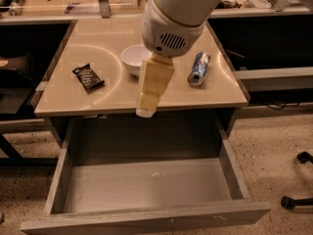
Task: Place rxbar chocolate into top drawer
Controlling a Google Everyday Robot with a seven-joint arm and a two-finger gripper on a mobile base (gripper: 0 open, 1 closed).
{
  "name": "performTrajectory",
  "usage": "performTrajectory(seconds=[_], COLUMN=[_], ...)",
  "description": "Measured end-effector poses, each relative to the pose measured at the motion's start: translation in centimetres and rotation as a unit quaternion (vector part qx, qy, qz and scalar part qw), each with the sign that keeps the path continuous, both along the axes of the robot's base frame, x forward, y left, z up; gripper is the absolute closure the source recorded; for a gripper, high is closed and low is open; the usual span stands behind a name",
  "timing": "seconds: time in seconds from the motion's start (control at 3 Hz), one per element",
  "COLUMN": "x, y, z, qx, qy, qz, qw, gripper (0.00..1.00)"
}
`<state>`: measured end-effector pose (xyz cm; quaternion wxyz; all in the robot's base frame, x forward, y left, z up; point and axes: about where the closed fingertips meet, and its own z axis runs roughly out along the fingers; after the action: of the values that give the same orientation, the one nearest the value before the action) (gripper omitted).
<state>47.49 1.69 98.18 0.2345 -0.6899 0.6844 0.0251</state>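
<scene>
The rxbar chocolate, a small black wrapper with white lettering, lies flat on the left part of the beige tabletop. The top drawer stands pulled open below the table's front edge, its grey bottom bare. My gripper hangs from the white arm over the table's front edge, near the middle, to the right of the bar and above the drawer's back. It holds nothing that I can see.
A white bowl sits mid-table, partly behind the arm. A blue-and-white can lies on its side at the right. Black chair wheels show on the speckled floor at the right. Shelving and clutter stand behind the table.
</scene>
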Motion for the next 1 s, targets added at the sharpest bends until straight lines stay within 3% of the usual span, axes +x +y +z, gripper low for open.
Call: performTrajectory(seconds=[0.33, 0.67, 1.0], x=[1.3, 3.7, 3.8], y=[2.3, 5.1, 5.7], z=[-2.3, -4.9, -5.4], qx=[0.032, 0.039, 0.038], qy=[0.017, 0.051, 0.051], qz=[-0.006, -0.007, -0.006], qw=[0.9993, 0.9979, 0.9980], gripper=[0.00, 0.00, 0.00])
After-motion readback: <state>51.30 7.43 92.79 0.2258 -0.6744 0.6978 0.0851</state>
